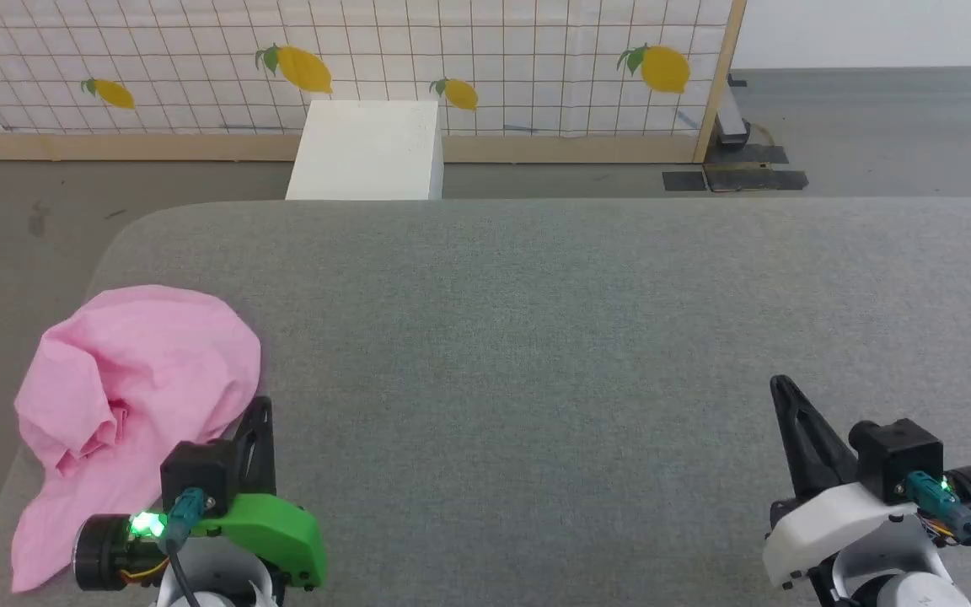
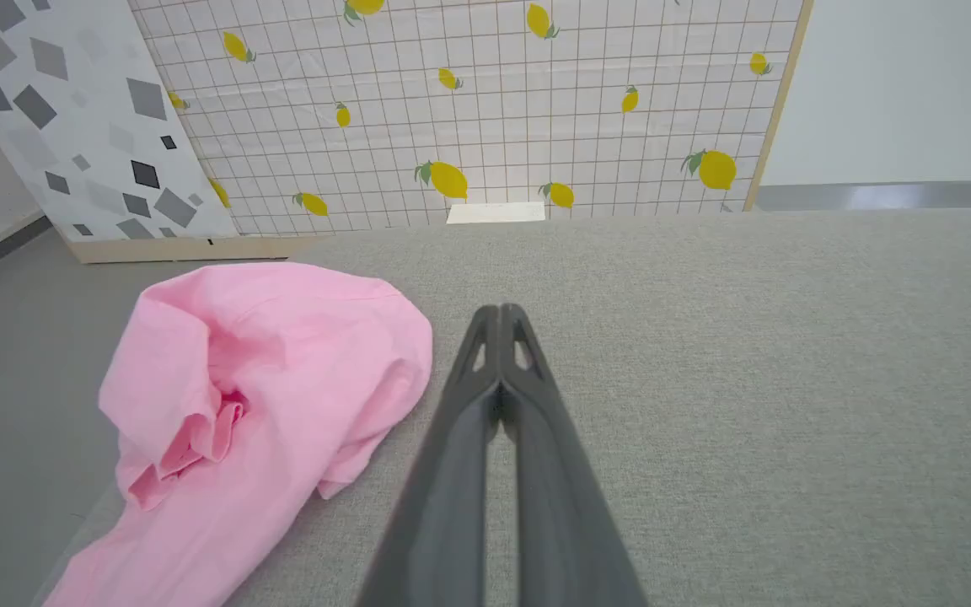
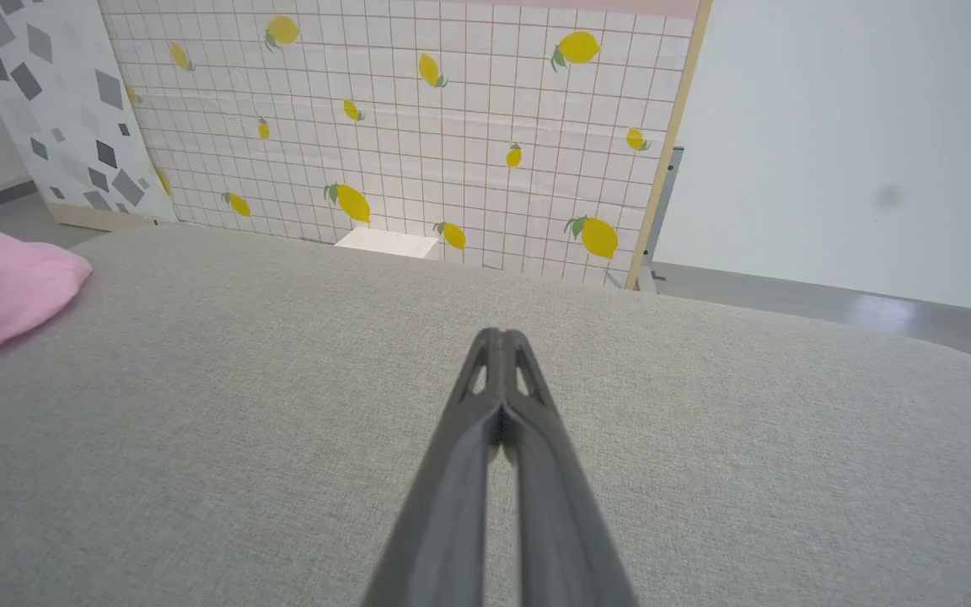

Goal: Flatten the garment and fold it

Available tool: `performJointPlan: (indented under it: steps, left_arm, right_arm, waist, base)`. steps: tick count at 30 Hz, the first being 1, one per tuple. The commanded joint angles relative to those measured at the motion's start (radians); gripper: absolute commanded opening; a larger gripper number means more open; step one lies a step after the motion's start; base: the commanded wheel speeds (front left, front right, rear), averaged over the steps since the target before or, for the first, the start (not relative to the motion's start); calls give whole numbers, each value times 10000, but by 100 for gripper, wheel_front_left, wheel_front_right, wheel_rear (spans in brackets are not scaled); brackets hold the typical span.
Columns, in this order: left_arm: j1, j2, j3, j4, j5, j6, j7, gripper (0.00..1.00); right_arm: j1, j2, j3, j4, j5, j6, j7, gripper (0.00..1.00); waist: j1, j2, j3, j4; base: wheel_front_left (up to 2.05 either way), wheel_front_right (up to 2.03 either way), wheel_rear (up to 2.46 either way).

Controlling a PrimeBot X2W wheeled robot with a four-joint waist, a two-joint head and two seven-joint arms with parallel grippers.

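Left pincer [image 2: 500,312] (closed) beside, perhaps touching, crumpled garment [image 2: 283,362].

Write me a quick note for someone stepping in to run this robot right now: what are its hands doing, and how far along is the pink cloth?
Left gripper: fingers shut, holding nothing, just to the right of the garment.
Right gripper: fingers shut, holding nothing, over the grey padded surface, well away from the garment.
Garment: crumpled in a heap at the surface's left edge, with part hanging over it.
Done: nothing yet; the garment is neither flattened nor folded.
Left: spread it flat on the surface, then fold it.
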Motion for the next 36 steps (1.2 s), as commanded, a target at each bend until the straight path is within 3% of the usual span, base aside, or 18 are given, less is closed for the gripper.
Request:
performJointPlan:
  steps: [1, 36]
  left_arm:
    - [-148, -26, 32, -24, 105, 66, 12, 0]
    - [-148, -26, 32, -24, 105, 66, 12, 0]
  right_arm:
    - [-163, 19, 14, -49, -51, -15, 28, 0]
    - [-163, 19, 14, -49, -51, -15, 28, 0]
  waist:
    - [0, -1, 0, 0]
    - [0, -1, 0, 0]
  base:
    - [0, 0, 0]
    - [0, 0, 0]
